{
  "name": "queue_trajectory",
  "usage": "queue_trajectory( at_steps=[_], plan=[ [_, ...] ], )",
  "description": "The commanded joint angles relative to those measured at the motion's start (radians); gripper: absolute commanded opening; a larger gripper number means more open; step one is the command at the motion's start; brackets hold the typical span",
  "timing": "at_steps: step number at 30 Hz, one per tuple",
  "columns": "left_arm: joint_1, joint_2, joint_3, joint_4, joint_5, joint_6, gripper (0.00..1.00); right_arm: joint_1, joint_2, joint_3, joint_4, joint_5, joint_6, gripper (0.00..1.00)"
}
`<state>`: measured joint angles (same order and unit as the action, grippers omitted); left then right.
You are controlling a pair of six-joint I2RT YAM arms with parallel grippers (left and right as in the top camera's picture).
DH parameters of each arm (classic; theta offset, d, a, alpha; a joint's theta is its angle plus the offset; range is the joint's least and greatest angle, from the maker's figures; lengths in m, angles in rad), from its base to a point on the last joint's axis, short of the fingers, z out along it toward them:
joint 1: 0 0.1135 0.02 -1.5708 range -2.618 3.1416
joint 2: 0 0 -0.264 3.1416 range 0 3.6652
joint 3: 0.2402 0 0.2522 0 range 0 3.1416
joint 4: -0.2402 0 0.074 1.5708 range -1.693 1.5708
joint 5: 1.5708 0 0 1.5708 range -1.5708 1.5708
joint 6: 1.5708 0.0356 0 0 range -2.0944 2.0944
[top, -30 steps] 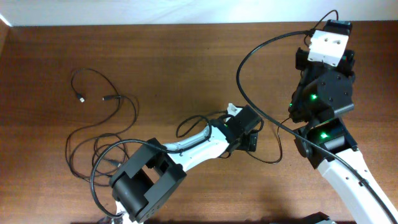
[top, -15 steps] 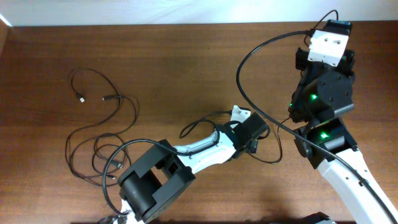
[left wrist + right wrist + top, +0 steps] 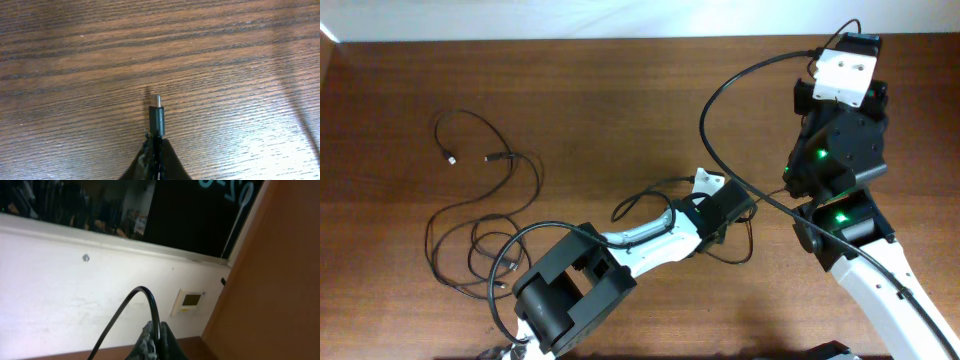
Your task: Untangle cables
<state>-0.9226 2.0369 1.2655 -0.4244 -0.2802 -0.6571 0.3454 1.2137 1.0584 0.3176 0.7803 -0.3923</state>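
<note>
One cable plug (image 3: 156,119) (metal tip poking out) is pinched by the left gripper (image 3: 156,144); the same cable (image 3: 143,288) is clamped by the right gripper (image 3: 154,331).

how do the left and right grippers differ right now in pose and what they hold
The left gripper sits low over the brown wooden table; the right gripper points up at the white wall. The left pinches a small black plug with a metal tip; the right pinches an arching thin black cord. Both are shut.

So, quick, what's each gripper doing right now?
Left gripper: closed on a cable plug.
Right gripper: closed on a black cable.
</note>
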Motion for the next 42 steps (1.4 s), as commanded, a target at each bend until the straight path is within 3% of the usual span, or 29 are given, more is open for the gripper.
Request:
queue_trajectory(
  at_steps=[1, 7, 12, 17, 23, 27, 36, 39, 42],
  plan=[
    [0.01, 0.091, -0.047, -0.034, 0.055, -0.001, 0.0, -0.006, 0.004, 0.008, -0.033, -0.009, 0.013, 0.04],
    [0.111, 0.091, -0.045, -0.038, 0.055, -0.002, 0.0, -0.027, 0.006, 0.008, -0.152, -0.009, 0.014, 0.04],
    [0.304, 0.091, -0.045, -0.029, 0.047, -0.002, 0.0, -0.2, 0.04, 0.008, -0.241, -0.092, 0.126, 0.04],
    [0.391, 0.091, -0.045, 0.008, 0.047, -0.001, 0.0, -0.37, 0.143, 0.007, -0.272, -0.256, 0.245, 0.04],
    [0.423, 0.091, -0.045, 0.222, 0.048, -0.01, 0.0, -0.603, 0.362, 0.008, -0.149, -0.434, 0.279, 0.04],
    [0.424, 0.091, -0.045, 0.482, 0.049, -0.172, 0.0, -0.763, 0.509, 0.008, -0.004, -0.515, 0.395, 0.04],
    [0.423, 0.091, -0.013, 0.741, 0.1, -0.618, 0.0, -1.067, 0.719, 0.008, 0.226, -0.665, 0.483, 0.04],
    [0.421, 0.092, -0.009, 0.775, 0.1, -0.682, 0.0, -1.112, 0.723, 0.008, 0.251, -0.679, 0.483, 0.04],
    [0.422, 0.092, -0.009, 0.676, 0.084, -0.677, 0.0, -1.161, 0.723, 0.008, 0.329, -0.682, 0.484, 0.04]
  ],
)
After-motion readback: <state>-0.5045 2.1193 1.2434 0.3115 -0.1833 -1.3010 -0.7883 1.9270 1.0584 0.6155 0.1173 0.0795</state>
